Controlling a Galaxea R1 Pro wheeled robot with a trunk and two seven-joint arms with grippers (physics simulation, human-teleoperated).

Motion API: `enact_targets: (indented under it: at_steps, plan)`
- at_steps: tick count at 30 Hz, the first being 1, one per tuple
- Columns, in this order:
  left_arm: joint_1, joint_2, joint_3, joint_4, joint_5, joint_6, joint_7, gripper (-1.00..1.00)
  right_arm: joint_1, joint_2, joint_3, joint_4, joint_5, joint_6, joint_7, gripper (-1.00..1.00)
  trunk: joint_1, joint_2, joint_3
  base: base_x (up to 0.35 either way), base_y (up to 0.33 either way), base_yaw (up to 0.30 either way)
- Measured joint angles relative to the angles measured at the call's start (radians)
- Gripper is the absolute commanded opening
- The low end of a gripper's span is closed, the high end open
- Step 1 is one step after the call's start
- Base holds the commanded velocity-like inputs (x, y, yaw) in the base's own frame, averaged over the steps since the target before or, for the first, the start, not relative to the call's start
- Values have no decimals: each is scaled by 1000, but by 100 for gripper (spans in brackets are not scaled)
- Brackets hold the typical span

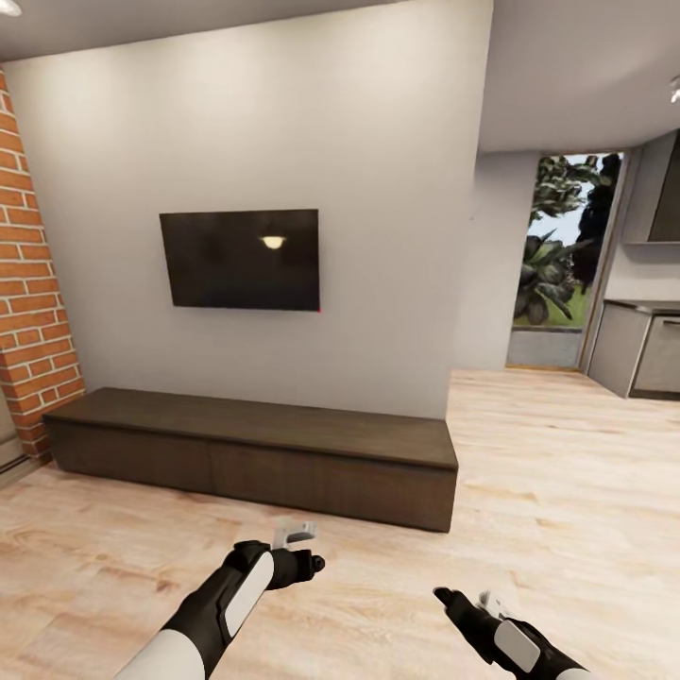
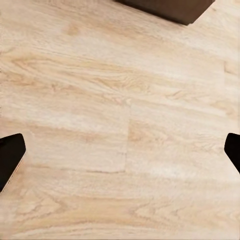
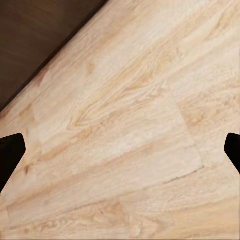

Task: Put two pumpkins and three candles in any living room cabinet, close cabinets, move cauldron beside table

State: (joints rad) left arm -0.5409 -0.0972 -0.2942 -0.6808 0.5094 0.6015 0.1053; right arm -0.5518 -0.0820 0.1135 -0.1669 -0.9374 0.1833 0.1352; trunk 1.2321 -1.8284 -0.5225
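The long low dark brown cabinet (image 1: 255,451) stands against the white wall ahead, and its flat drawer fronts look closed. Its top is bare. My left gripper (image 1: 304,551) hangs open over the wood floor a short way in front of the cabinet. My right gripper (image 1: 461,599) is lower and to the right, also open. In the left wrist view the gripper (image 2: 122,155) holds nothing, and a cabinet corner (image 2: 165,7) shows beyond it. The right wrist view has its dark fingertips (image 3: 10,155) spread wide beside the cabinet front (image 3: 40,40). Pumpkins, candles, cauldron and table are out of view.
A black TV (image 1: 240,259) hangs on the wall above the cabinet. A red brick wall (image 1: 28,312) closes the left side. To the right, light wood floor (image 1: 567,472) runs to a tall window (image 1: 559,264) and grey kitchen units (image 1: 642,348).
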Motion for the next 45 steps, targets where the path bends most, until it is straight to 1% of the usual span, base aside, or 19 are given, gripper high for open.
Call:
enact_targets:
  at_steps: [4, 8, 10, 14, 19, 30, 40, 45]
  plan:
    - [0, 0, 0, 0, 0, 0, 1, 100, 0, 0, 1, 0, 1, -12, 0, 100, 0, 0, -3, 308, 109, 0]
    - [0, 0, -1, 0, 0, 0, 0, 100, 0, 0, 2, 12, 7, -80, 3, 100, 0, 0, -3, 322, 88, 0]
    - [0, 0, -1, 0, 0, 0, 0, 100, 0, 0, 2, 25, 8, -89, 6, 100, 0, 0, -3, 325, 80, 0]
    - [0, 0, -1, 0, 0, 0, 0, 100, 0, 0, 1, 33, 3, -92, 4, 100, 0, 0, -3, 302, 78, 0]
    - [0, 0, 0, 0, 0, 0, 0, 100, 0, 0, -1, 33, -3, -90, 4, 100, 0, 0, -3, 160, 92, -43]
    - [0, 0, 0, 0, 0, 0, 0, 100, 0, 0, -1, 32, -3, -75, 23, 100, 0, 0, -3, 94, 104, -249]
    - [0, 0, 0, 0, 0, 0, 0, 100, 0, 0, -1, 32, -2, -75, 26, 100, 0, 0, -3, 192, 107, -26]
    - [0, 0, 0, 0, -2, 0, 0, 100, 0, 0, -1, 32, -3, -74, 27, 100, 0, 0, -10, 143, 77, -58]
